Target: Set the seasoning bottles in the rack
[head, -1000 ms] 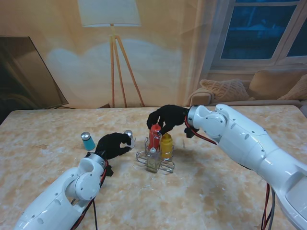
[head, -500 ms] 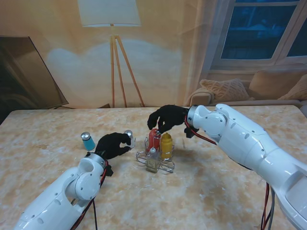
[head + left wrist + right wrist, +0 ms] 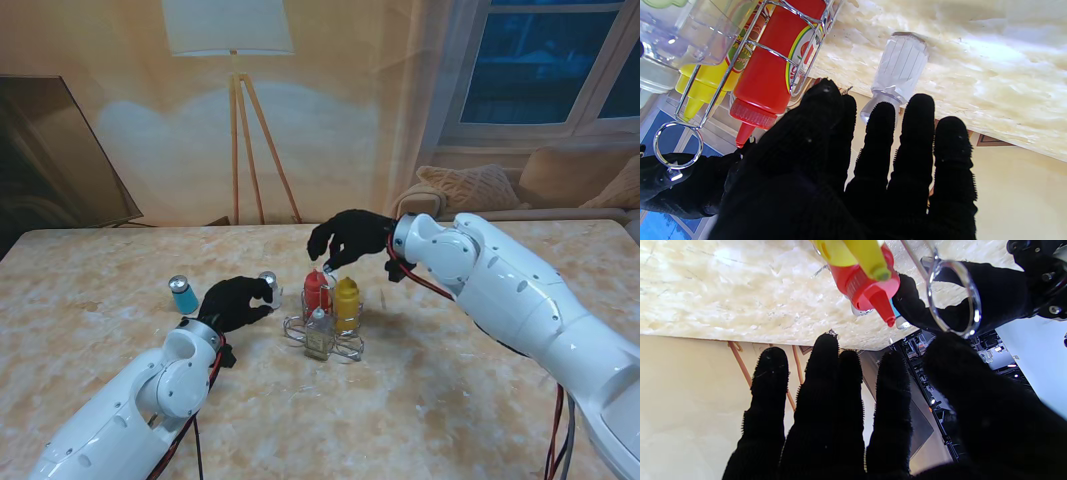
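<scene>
Stand view: red bottle (image 3: pixel 317 289) and yellow bottle (image 3: pixel 347 297) are sitting upright in the wire rack (image 3: pixel 350 345), right hand (image 3: pixel 347 240) is hovering just over the red cap, fingers spread, holding nothing. Left wrist: left hand (image 3: pixel 846 173) is reaching open toward the clear shaker (image 3: pixel 898 75) standing just beside the rack (image 3: pixel 750 43), fingertips (image 3: pixel 918 103) near it, contact unclear. Right wrist: right hand (image 3: pixel 853 420) is showing fingers apart, clear of the red nozzle (image 3: pixel 882 306) and rack ring (image 3: pixel 953 296)

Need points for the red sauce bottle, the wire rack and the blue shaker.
red sauce bottle (image 3: pixel 317 291): stand view, on its red body.
wire rack (image 3: pixel 349 347): stand view, on the wire base nearest me.
blue shaker (image 3: pixel 184 298): stand view, on its blue body under the silver cap.
</scene>
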`<state>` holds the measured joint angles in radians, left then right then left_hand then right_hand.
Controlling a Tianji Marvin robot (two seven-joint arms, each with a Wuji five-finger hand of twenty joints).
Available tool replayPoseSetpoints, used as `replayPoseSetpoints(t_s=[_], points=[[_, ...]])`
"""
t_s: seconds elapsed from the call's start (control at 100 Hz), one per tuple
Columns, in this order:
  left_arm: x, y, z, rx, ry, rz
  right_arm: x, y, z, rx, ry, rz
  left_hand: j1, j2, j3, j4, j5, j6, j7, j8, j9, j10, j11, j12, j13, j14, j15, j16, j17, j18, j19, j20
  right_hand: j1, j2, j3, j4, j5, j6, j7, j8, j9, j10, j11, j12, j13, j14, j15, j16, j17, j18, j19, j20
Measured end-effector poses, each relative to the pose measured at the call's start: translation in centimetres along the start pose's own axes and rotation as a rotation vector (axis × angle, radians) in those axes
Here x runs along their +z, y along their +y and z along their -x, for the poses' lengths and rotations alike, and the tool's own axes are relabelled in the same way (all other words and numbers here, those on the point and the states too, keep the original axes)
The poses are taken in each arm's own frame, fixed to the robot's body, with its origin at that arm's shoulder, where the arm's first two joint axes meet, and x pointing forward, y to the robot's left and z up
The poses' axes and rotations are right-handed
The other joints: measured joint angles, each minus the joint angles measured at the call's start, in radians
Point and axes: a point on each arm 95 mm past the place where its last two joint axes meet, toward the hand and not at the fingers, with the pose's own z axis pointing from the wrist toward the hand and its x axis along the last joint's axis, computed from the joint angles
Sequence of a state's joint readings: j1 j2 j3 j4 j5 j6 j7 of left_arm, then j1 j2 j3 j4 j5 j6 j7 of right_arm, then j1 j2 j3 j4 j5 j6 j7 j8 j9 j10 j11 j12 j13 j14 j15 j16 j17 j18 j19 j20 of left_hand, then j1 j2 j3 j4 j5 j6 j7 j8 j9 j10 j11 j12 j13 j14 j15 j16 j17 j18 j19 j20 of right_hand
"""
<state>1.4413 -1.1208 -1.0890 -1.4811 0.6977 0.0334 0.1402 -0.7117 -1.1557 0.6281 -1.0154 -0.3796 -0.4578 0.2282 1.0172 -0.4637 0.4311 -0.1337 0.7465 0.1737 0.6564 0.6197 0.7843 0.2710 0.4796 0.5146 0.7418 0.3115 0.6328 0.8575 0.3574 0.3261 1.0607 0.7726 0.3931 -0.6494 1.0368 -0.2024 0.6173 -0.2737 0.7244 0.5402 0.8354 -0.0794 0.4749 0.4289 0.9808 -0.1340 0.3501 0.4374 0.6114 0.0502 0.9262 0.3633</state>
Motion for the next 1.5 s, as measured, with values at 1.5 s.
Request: replayPoseSetpoints(t_s=[1.5], points=[[0.0,-0.1,-0.4,0.061,0.037,0.005,-10.9,-6.8,4.2,-0.006,-0.356,0.275,0.0,0.0,-0.001,0.0,0.0,0.0,0.0,0.0,0.0,0.0,0.0,0.0,0.0,-0.002,0.0,0.0,0.003,-0.002,0.011,-0.001,0.186,0.14,-0.26,-0.041,-0.012,-0.014,0.144,-0.098,0.01,0.025,0.007,0.0,-0.001,0.028,0.049,0.0,-0.05,0.045,0.036,-0.009]])
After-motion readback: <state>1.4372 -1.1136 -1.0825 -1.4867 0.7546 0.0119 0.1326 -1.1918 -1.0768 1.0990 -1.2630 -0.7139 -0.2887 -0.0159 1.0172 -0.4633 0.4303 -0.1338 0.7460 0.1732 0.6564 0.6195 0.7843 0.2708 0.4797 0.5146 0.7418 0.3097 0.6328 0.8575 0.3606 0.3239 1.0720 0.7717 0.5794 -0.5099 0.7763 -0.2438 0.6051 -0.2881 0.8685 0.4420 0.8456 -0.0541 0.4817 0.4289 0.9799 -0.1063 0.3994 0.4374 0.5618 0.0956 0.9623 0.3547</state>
